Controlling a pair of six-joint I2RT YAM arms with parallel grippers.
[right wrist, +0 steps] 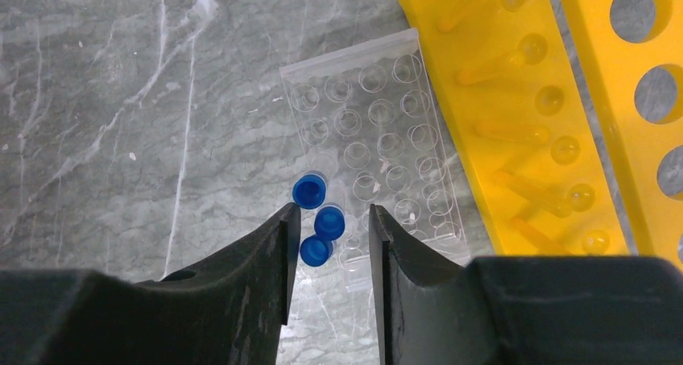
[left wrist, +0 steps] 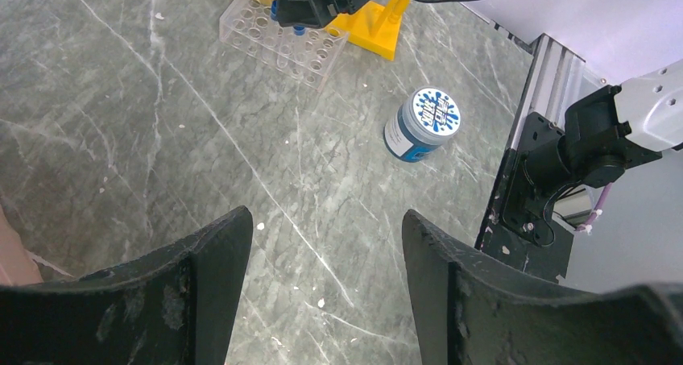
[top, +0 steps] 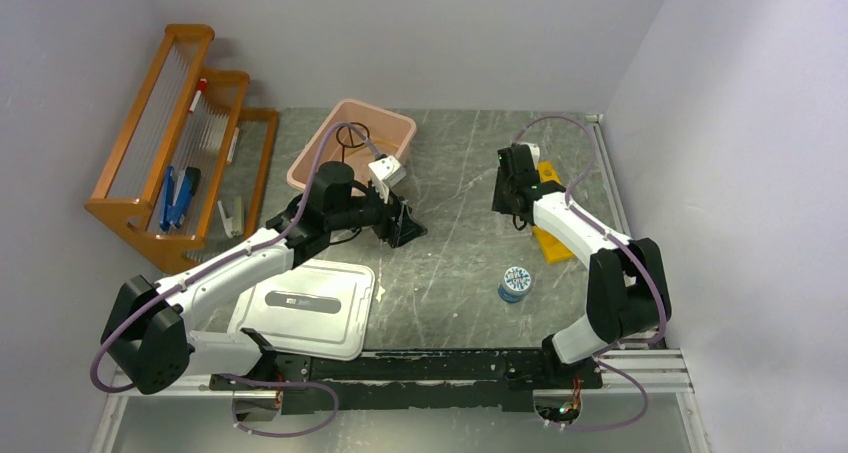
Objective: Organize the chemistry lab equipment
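- My right claw hangs over the near corner of a clear well tray. Its jaws are partly apart and straddle the blue-capped vials.
- Two blue caps sit between my jaws, one just behind the other. A third stands just beyond the tip of one finger. I see a thin gap on either side of the caps, so I judge nothing is gripped yet.
- The yellow tube rack lies right beside the tray, touching or nearly touching its right edge.
- My left claw is wide open and empty, above bare table, well apart from a blue-lidded jar.
- Risk: closing here could pinch two vials together, so one pops out sideways or both tilt.
- Risk: the outer finger could nudge the third vial and tip it out of its well.
- Risk: the tray looks light. A vial that binds in its well could drag the tray up with it or slide it against the yellow rack.
- Risk: the caps are small and smooth, so an off-centre pinch may slip.
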